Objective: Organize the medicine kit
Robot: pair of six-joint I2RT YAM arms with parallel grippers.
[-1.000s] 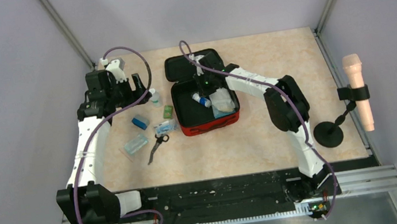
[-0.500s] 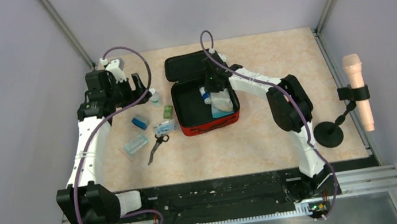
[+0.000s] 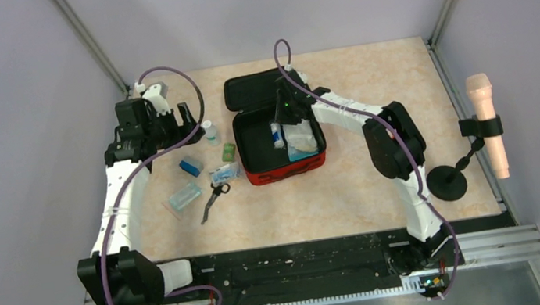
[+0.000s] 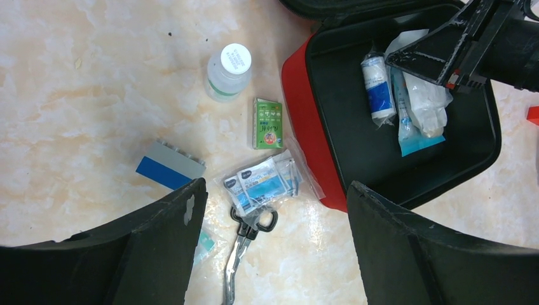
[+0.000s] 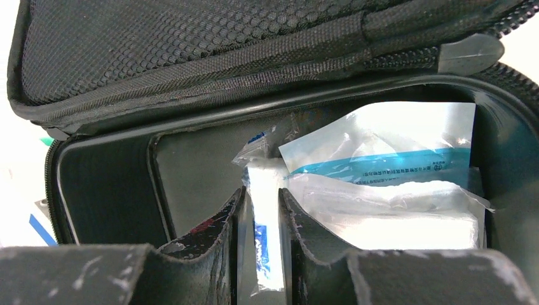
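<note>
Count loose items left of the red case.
6: bottle farthest, green box beside it, blue box, sachet bag by the case, scissors nearest, clear pack left of them; others possibly hidden.

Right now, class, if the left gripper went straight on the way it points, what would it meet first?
Probably the clear packet of sachets on the table, beside the medicine kit: the left gripper is open and points down at a slant toward it. The scissors lie close by, so I cannot be sure.
</note>
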